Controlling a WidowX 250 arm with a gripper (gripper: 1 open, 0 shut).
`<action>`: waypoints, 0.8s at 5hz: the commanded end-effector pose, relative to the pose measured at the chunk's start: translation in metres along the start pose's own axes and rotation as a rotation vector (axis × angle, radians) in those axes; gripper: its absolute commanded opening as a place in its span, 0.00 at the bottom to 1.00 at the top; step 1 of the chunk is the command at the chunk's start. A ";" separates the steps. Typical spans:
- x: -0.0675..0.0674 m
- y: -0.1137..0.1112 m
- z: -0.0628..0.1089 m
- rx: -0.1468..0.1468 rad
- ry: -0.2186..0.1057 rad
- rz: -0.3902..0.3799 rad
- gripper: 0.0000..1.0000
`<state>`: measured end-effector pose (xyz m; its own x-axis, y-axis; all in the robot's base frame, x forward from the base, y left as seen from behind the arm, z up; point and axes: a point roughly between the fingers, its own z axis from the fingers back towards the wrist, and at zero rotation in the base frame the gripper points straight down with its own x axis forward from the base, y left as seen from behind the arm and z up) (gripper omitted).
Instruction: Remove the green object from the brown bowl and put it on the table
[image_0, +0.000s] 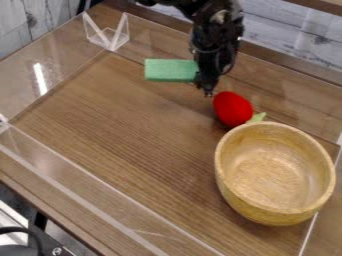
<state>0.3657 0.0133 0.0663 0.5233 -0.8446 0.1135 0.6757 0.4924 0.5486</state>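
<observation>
**Green block at the robot's hand, bowl empty**

The flat rectangular green sponge-like block (170, 70) is at the robot's hand, toward the far side of the brown wood-grain bench (120, 140), well apart from the round light-brown wooden bowl (275, 173). The bowl stands at the near right corner of the bench, upright, and its visible interior shows only bare wood grain.

The black hand (207, 85) of the robot arm comes down from the top of the view and points steeply downward. Its tip is at the right end of the green block. From this view it cannot be told whether the fingers are apart, together or clamped on the block: the dark fingers merge into one shape, and contact with the block is not resolvable.

A red strawberry toy with a small green leafy top (234, 107) lies on the bench between the hand and the bowl, just beyond the bowl's far rim and just beside the tip of the hand.

Low clear acrylic walls (40, 165) run round the bench edges. A clear angled acrylic piece (104, 32) stands at the far left corner.
</observation>
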 end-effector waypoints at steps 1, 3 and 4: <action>-0.005 0.031 0.013 0.086 0.033 0.121 0.00; -0.021 0.042 0.013 0.116 0.069 0.189 0.00; -0.023 0.038 0.014 0.107 0.028 0.142 0.00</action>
<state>0.3667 0.0464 0.0716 0.6371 -0.7588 0.1353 0.5748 0.5847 0.5724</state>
